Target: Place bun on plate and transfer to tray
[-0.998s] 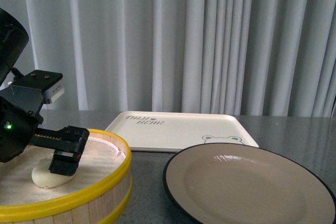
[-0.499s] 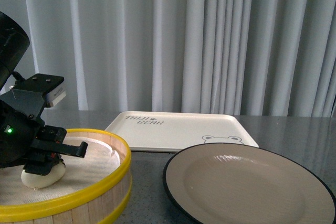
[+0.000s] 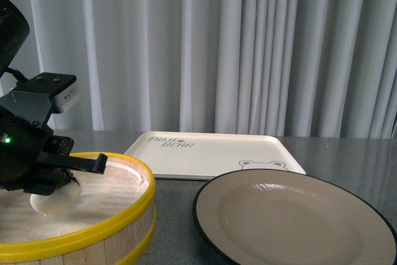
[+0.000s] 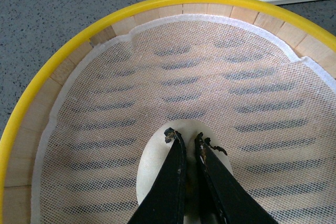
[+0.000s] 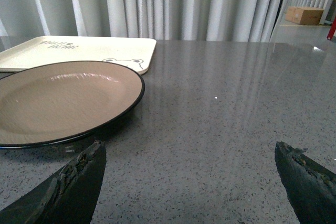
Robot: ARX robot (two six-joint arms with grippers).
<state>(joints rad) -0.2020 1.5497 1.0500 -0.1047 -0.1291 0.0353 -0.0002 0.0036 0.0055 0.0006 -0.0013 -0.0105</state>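
Bun [image 3: 54, 198], small and cream-white, is held inside the round yellow-rimmed steamer basket [image 3: 139, 206] at the near left of the grey table [image 5: 236, 103], just off its white mesh liner [image 4: 210, 77]. The left gripper [image 4: 186, 139] is on top of the bun, its two black fingers almost together, apparently pinching a narrow bit of the top, with dough showing on both sides. The tan, black-rimmed plate [image 3: 291, 221] lies empty to the right of the basket, and the cream tray [image 3: 211, 153] with its bear face lies just behind both. The right gripper [image 5: 191, 182] hangs wide open, holding nothing, near the plate's edge.

Likely risks: so small a pinch may tear the soft top or slip, dropping the bun. The bun could also clip the basket's raised rim on the way across to the plate.
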